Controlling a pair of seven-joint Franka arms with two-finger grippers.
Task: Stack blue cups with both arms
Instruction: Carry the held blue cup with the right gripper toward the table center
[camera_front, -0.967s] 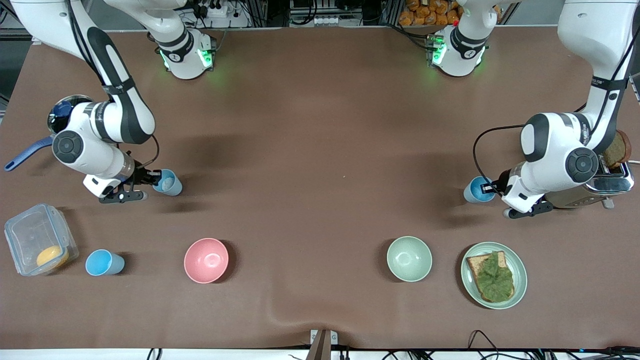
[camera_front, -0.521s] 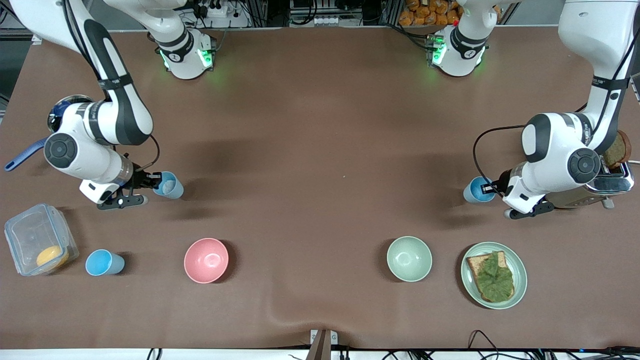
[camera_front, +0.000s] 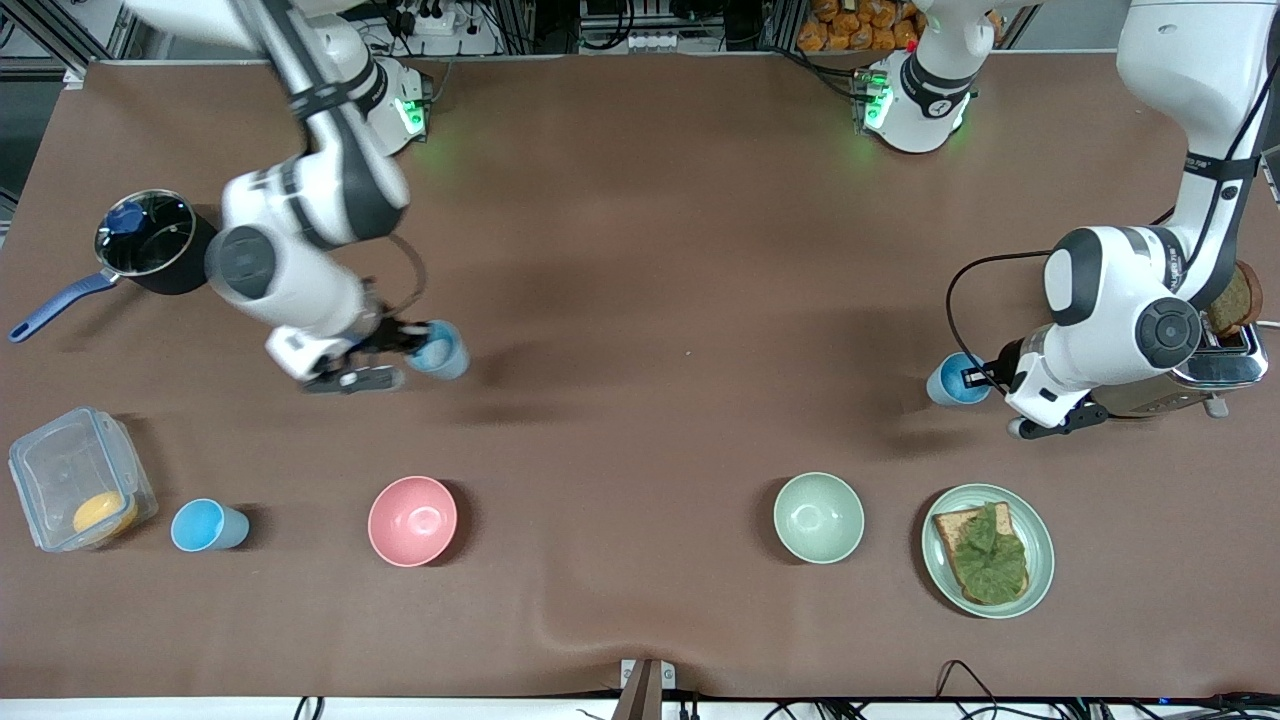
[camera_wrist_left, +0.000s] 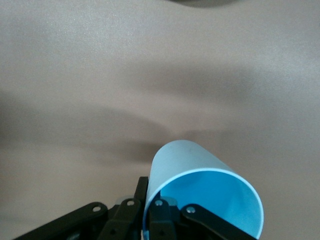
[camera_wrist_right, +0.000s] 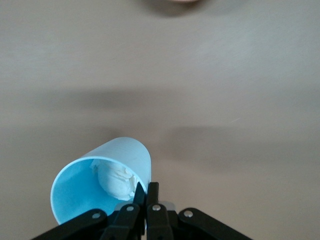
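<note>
Both sets of jaws are clamped on cup rims. The right gripper (camera_front: 408, 341) holds its cup (camera_front: 441, 350) up over the table (camera_front: 640, 250), above bare cloth. The left gripper (camera_front: 975, 378) grips another cup (camera_front: 952, 380) beside the toaster (camera_front: 1205, 375).

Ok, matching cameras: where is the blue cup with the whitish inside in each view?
Front view: pale-inside cup in the right tool, over the table toward the right arm's end.
Right wrist view: rim pinched at the tool's tips.
Left wrist view: absent; that is the brighter-blue cup.
Shared landmark: the right tool.
</note>
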